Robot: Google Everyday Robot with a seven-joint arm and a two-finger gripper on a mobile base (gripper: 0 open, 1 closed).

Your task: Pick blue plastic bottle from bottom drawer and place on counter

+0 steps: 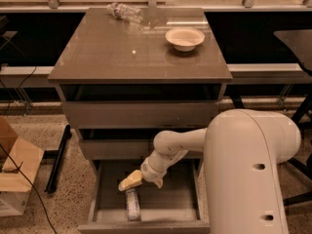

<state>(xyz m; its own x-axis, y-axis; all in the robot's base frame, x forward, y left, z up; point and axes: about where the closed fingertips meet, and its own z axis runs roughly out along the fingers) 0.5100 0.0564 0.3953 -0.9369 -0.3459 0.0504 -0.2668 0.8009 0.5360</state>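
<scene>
While the bottom drawer (168, 201) stands pulled out toward the near side, the gripper (130, 181) is held inside it, over the left part of the drawer floor. It is carried at the end of the pale arm (175, 143), which is bent down from the right in front of the middle drawer (112, 149). The yellowish jaws are pointed down and to the left. They are fully parted, and nothing is seen to be held between them.

The blue plastic bottle (132, 204) is laid flat on the drawer floor, left of centre, with its length running from far to near. Its far end is found just beneath the tip of the jaws; whether the two are touching cannot be told.

The counter (122, 57) is seen above the closed top drawer (141, 113). On its surface a shallow white bowl (185, 38) is set toward the far right, and a crumpled clear bottle (124, 11) is laid on its side near the far left edge, well apart from the bowl.

The near right is filled by the robot's bulky white body (248, 174). A cardboard box (17, 172) is placed on the speckled floor at the left, well apart from the cabinet.
</scene>
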